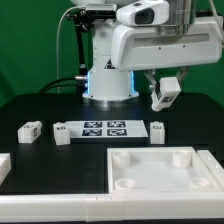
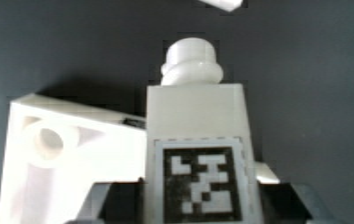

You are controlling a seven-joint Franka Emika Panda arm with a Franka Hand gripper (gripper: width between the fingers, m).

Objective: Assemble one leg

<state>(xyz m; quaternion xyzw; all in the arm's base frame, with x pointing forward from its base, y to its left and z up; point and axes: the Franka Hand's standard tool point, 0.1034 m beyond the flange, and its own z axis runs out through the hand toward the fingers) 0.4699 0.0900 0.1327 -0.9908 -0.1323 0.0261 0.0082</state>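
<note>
My gripper [image 1: 163,88] is shut on a white leg [image 1: 166,95] and holds it tilted in the air, above the table at the exterior view's right. In the wrist view the leg [image 2: 199,110] stands between the dark fingers [image 2: 113,203], its black-and-white marker facing the camera and its rounded peg end pointing away from the gripper [image 2: 195,203]. Beneath it lies a corner of the large white panel [image 2: 64,150] with a round hole. The panel [image 1: 163,168] lies at the table's front right in the exterior view.
Three more legs lie on the black table: one at the left [image 1: 28,130], one next to the marker board's left end [image 1: 62,133], one to its right [image 1: 158,131]. The marker board [image 1: 103,128] lies mid-table. A white part [image 1: 3,165] shows at the left edge.
</note>
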